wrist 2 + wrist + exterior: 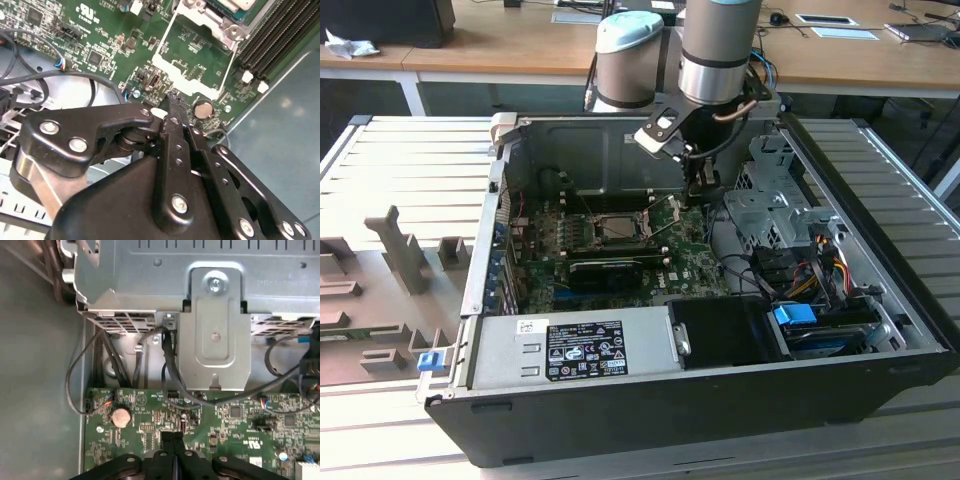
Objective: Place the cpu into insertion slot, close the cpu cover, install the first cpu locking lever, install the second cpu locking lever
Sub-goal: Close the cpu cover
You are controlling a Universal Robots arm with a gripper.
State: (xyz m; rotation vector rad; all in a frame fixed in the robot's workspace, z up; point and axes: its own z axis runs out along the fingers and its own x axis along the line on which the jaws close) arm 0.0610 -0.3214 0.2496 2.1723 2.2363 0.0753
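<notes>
One black two-fingered gripper [172, 97], its fingers pressed together on nothing visible, is positioned over the green circuit board [225, 432] just beside the thin square silver cpu cover [164, 37], which is raised open. In the exterior view, the square silver-rimmed insertion slot [620, 228] is seen to the exterior view's left of the gripper.

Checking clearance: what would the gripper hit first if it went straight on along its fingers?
Likely the green circuit board near the coin battery, beside the raised cpu cover; depth unclear.
</notes>
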